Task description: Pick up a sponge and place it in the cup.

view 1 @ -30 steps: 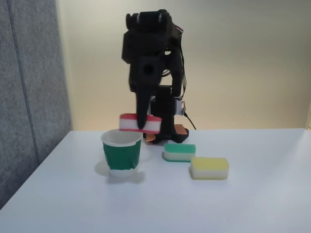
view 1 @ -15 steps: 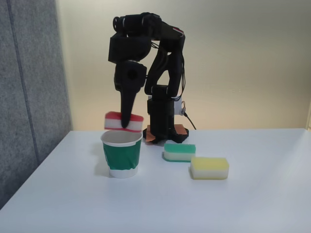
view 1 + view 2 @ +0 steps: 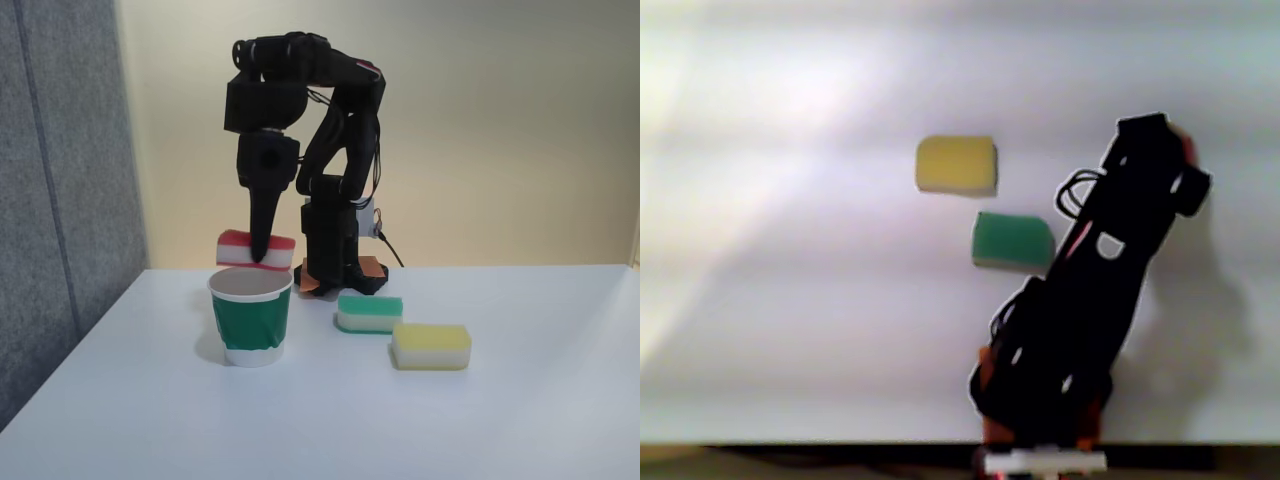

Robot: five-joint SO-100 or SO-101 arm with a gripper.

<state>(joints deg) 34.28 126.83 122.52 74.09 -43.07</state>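
Hand (image 3: 261,258) grips the sponge (image 3: 256,250) in the fixed view, one dark finger crossing its front face, and holds it level just above the cup (image 3: 251,316), a little behind the rim's centre as this camera sees it. The cup stands upright on the worktop (image 3: 420,420); a green sponge (image 3: 369,313) and a yellow sponge (image 3: 431,345) lie to its right, well clear of the drop. To finish cleanly, I judge the sponge should first be brought over the middle of the opening, then tipped on end or lowered partly inside before the fingers part, since it looks nearly as long as the cup is wide and could bridge the rim or knock the light cup over.

From above, in the other view, the arm (image 3: 1095,300) covers the cup, with a sliver of red at its far tip; depth alignment cannot be checked there.
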